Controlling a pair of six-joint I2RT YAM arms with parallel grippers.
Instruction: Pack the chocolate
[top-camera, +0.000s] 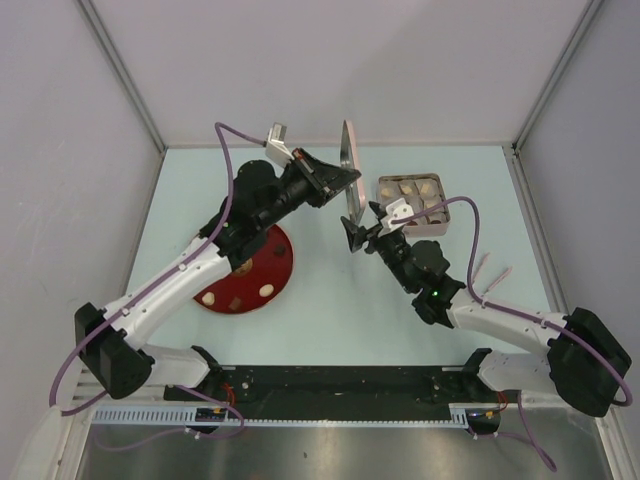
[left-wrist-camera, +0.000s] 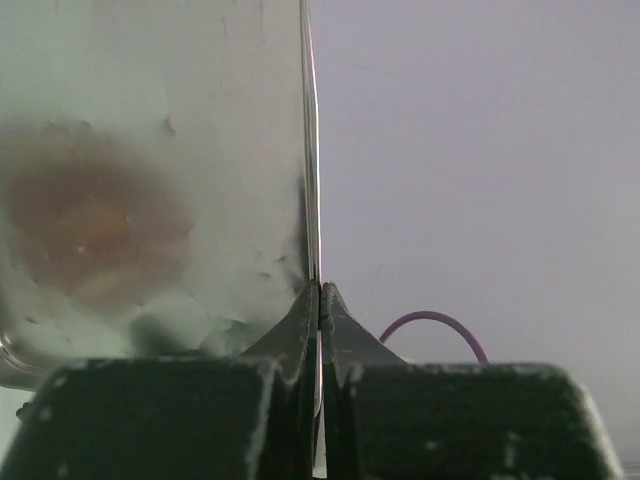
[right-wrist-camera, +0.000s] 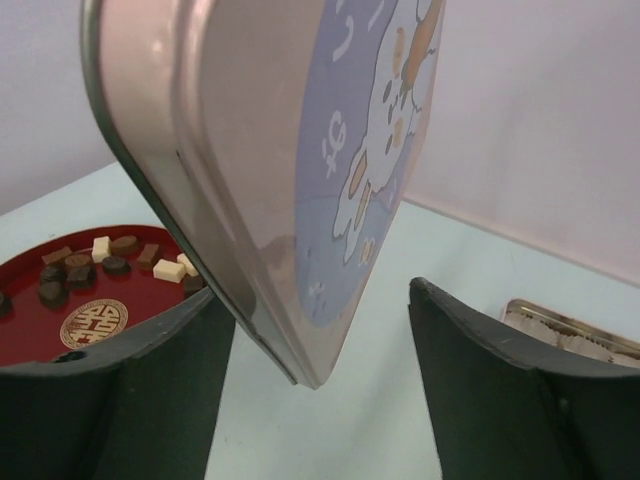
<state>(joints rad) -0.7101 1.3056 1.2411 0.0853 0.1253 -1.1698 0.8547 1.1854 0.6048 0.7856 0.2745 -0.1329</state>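
Much chocolate (top-camera: 237, 298) lies on the red plate (top-camera: 285, 262), lower left, unpacked. At centre, my right gripper (top-camera: 358, 232) gapes empty astride the upright lid (top-camera: 348, 160), which my left gripper (left-wrist-camera: 320, 295) pinches tight. Upper right, the tin (top-camera: 440, 228) looks partly filled.

The pale green table (top-camera: 330, 320) carried three things. A red plate (top-camera: 281, 262) lay to the left of the left gripper (top-camera: 350, 178), nearer the arm bases. An open tin (top-camera: 381, 200) sat just right of the right gripper (top-camera: 355, 235). Thin pink tongs (top-camera: 481, 268) lay well to that gripper's right.
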